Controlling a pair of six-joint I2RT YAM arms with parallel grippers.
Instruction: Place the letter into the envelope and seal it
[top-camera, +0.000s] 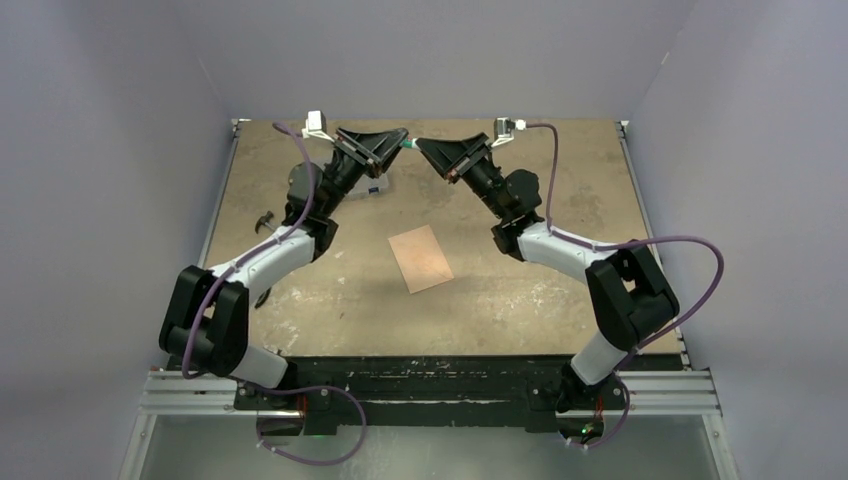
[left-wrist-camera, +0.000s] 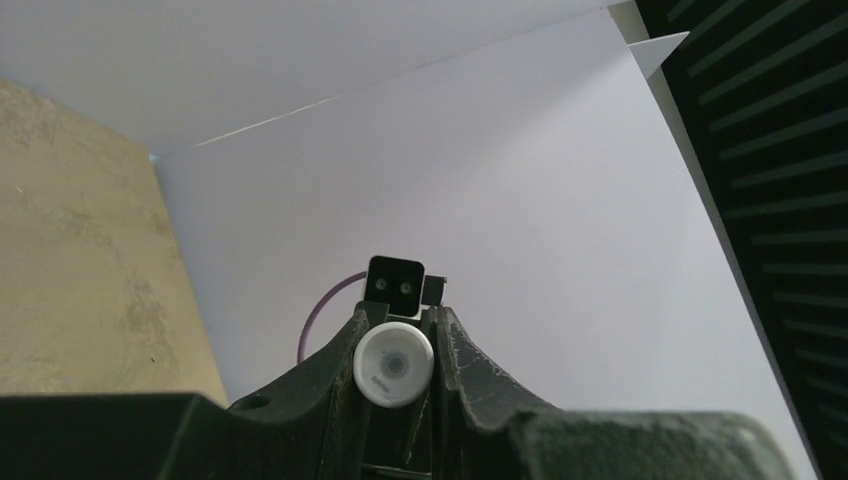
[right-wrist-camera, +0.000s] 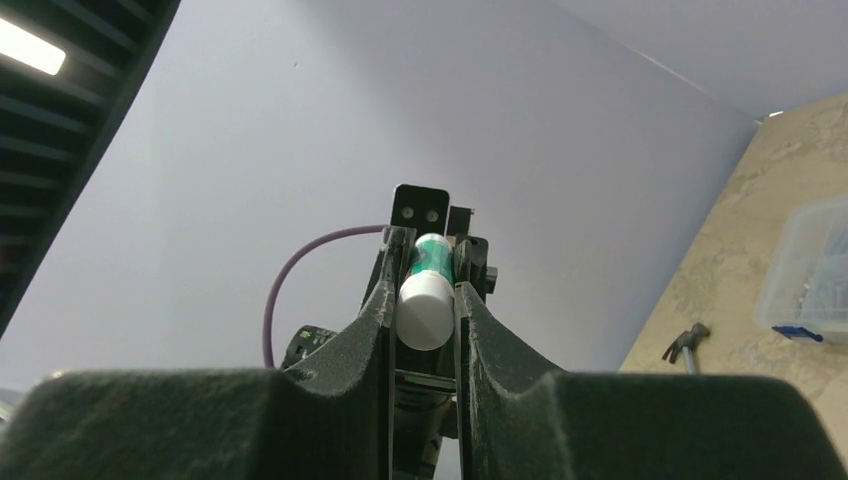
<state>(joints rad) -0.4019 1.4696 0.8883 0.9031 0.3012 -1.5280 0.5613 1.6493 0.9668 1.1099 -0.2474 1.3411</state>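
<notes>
One flat salmon-pink paper rectangle (top-camera: 421, 258) lies on the table between the arms. No flap shows on it, so I cannot tell whether it is the envelope or the letter; no second salmon piece is in view. Both grippers are raised at the far side, tip to tip. A green-and-white glue stick (top-camera: 410, 145) spans between them. My left gripper (top-camera: 403, 139) (left-wrist-camera: 400, 322) is shut on its round white base end (left-wrist-camera: 393, 365). My right gripper (top-camera: 421, 144) (right-wrist-camera: 425, 298) is shut on its white cap end (right-wrist-camera: 425, 312).
A clear plastic box (top-camera: 372, 186) (right-wrist-camera: 810, 265) sits on the table at the back left, partly behind the left arm. A small dark hammer-like tool (top-camera: 265, 220) (right-wrist-camera: 685, 343) lies near the left edge. White walls enclose the table.
</notes>
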